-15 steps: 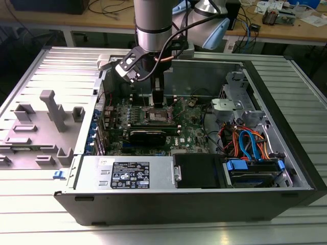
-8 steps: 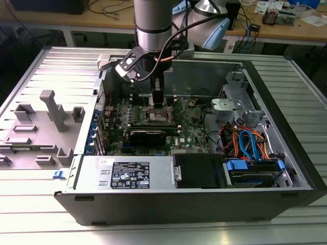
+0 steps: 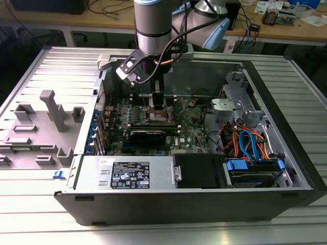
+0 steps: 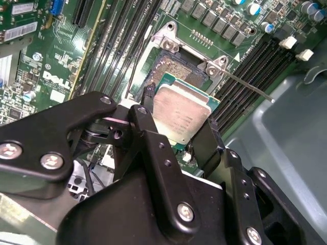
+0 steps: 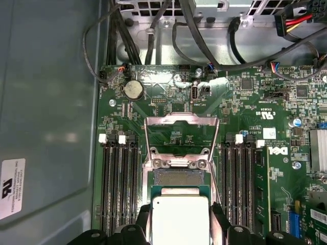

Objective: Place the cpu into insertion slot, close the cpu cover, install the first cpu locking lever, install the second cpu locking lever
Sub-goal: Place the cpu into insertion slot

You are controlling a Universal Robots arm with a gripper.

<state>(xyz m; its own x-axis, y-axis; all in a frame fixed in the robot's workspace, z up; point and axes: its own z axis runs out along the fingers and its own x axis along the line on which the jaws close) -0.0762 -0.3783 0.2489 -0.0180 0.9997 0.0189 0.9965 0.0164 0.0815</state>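
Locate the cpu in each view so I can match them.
Exterior view: too small to make out; sits at the gripper tips over the motherboard.
Second wrist view: cpu mid-picture, clamped in the gripper, partly over the socket.
First wrist view: cpu beside the socket, opposite the open cpu cover.
Shared landmark: the socket.

A white printed label (image 3: 130,176) is carried on the silver metal box (image 3: 92,173) inside the computer case (image 3: 204,76) in the exterior view. In the first wrist view, white lettering (image 5: 278,151) is printed on the green motherboard (image 5: 232,109), and a white sticker (image 5: 11,181) is fixed to the case's grey wall. Faint markings are borne on the cpu (image 4: 181,115). None is legible.
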